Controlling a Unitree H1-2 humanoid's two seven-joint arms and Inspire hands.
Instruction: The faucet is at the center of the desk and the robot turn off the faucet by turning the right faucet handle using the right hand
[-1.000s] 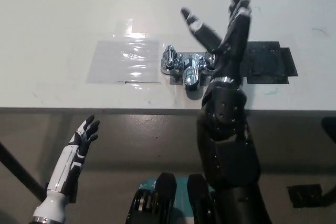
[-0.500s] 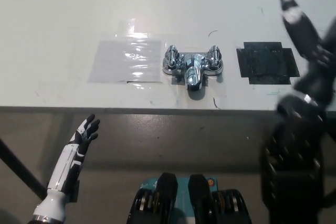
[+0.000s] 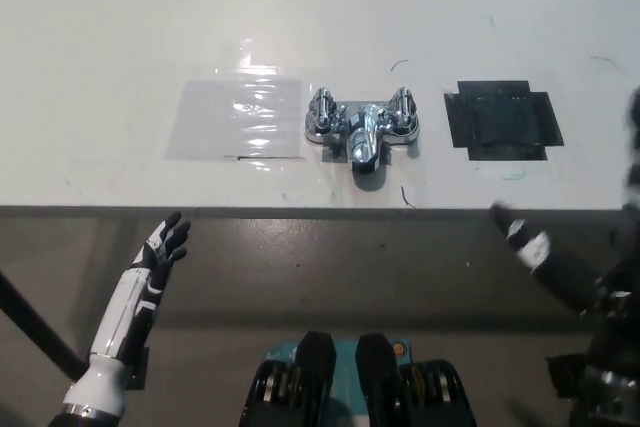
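Clear tape patch (image 3: 238,118) left; dark patch (image 3: 503,120), perhaps tape, right.

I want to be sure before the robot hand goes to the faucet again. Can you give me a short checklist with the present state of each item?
1. Faucet in plain view on the desk: ok.
2. Right handle uncovered: ok.
3. Right robot hand on the handle: not ok; it is off the desk, lower right.
4. Right robot hand open or shut: open.
5. Left robot hand away from the faucet, open, lower left: ok.
6. Handle already turned off: cannot tell.
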